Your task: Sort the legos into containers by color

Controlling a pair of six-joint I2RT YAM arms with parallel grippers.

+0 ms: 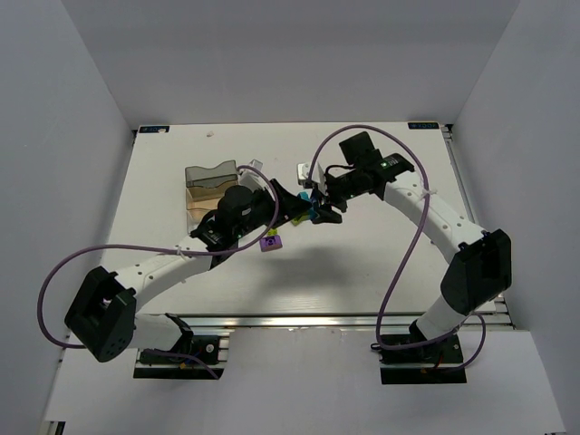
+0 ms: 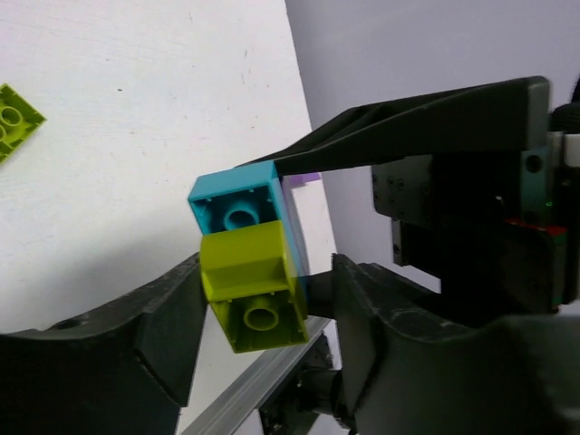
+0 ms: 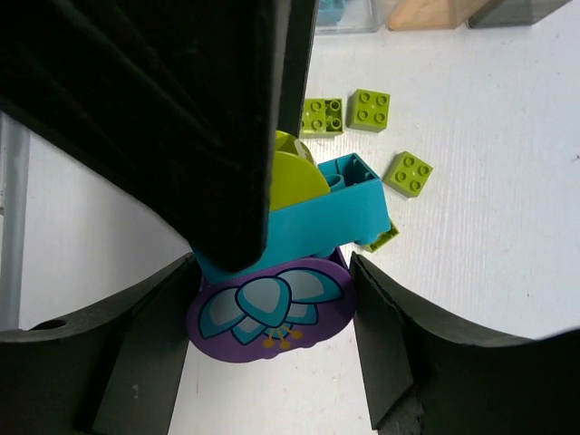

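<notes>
A stack of legos hangs above the table between both grippers: a teal brick [image 2: 234, 204], a lime brick [image 2: 254, 281] and a rounded purple brick with a flower print [image 3: 272, 313]. My right gripper [image 3: 270, 299] is shut on the purple brick, a finger against each side. My left gripper [image 2: 267, 299] straddles the lime brick; its left pad touches the brick and a narrow gap shows on the right. In the top view the two grippers [image 1: 306, 216] [image 1: 319, 201] meet at mid-table. The containers [image 1: 210, 186] stand at the back left.
Several loose lime bricks [image 3: 370, 110] lie on the table beneath the stack, and one lime plate [image 2: 14, 118] lies apart from them. A purple brick [image 1: 269, 243] rests near the left arm. The clear tray [image 3: 343, 14] holds teal pieces, beside the amber [image 3: 426, 11] and grey [image 3: 512, 9] trays.
</notes>
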